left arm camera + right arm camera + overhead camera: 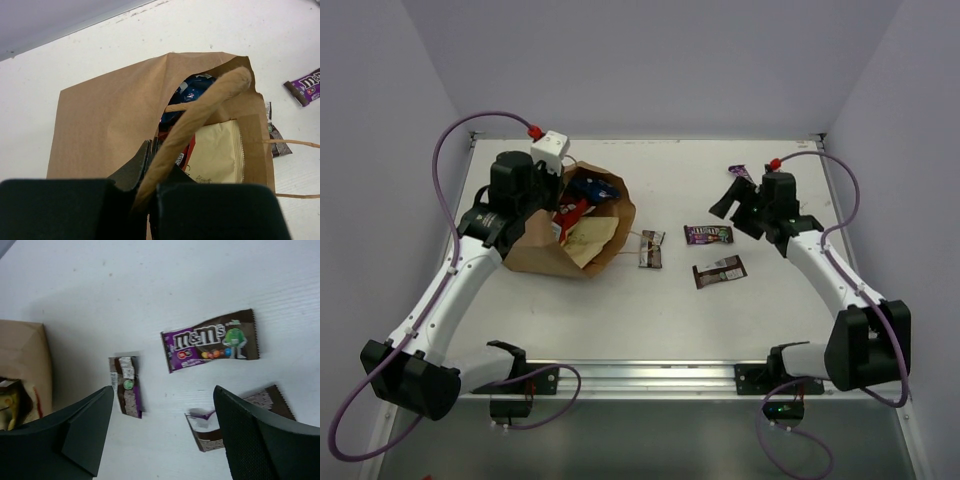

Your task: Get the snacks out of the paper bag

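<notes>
**Plainly, the bag is lying open toward the free right arm**

The left gripper (155,159) is clenching one twisted loop handle (200,112) of the paper bag (110,125), holding the mouth lifted at left centre of the top view. The bag is lying on its side with its mouth facing right. Inside, a blue packet (192,89), a red packet (190,149) and a cream packet (217,152) are showing. The cream one is lying flat, its crimped end pointing out toward the mouth, so its long axis is probably running along the bag.

The right gripper (165,402) is hanging at the right of the frame, well apart from the bag, its fingers spread wide with nothing between them. The snacks in the bag are lying to its left. The left gripper is nearer but occupied.

Three candy bars are lying on the table (650,330) between the right gripper and the mouth: an M&M's packet (210,340), a dark bar (127,385) near the bag, and a brown bar (240,415). Any reach is likely needing to pass over them.
</notes>
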### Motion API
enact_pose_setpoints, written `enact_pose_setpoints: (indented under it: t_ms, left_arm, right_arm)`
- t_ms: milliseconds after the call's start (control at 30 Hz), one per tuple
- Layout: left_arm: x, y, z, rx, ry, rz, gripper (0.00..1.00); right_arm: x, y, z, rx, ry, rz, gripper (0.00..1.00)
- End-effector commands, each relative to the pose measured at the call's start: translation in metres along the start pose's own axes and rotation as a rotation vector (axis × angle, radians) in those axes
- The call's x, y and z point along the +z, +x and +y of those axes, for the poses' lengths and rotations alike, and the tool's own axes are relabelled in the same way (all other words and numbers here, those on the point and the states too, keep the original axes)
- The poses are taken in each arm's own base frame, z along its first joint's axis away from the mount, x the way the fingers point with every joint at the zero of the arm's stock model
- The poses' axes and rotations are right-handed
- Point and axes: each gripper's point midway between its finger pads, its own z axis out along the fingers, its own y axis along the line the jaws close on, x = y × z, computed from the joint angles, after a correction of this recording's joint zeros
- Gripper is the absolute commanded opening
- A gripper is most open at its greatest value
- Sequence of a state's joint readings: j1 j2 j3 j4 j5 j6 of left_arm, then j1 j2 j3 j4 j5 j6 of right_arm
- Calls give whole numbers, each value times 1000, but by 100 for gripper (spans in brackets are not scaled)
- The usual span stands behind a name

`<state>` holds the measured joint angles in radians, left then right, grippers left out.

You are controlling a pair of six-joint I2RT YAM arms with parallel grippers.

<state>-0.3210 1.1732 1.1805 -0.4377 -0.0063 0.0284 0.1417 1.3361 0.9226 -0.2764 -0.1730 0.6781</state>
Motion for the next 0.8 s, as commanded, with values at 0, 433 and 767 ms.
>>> enact_pose_setpoints:
  t_ms: [0, 433, 767]
  left_arm:
    - [-7, -6, -1, 22, 35, 2, 0]
    - [-16, -20, -12, -24, 87, -30, 0]
    - [-15, -18, -19, -71, 119, -35, 0]
  right_arm:
    - [-37, -28, 69, -106, -148, -130, 84]
    - [-39, 105, 312, -95, -744, 148, 82]
    - [8, 174, 352, -60, -748, 299, 86]
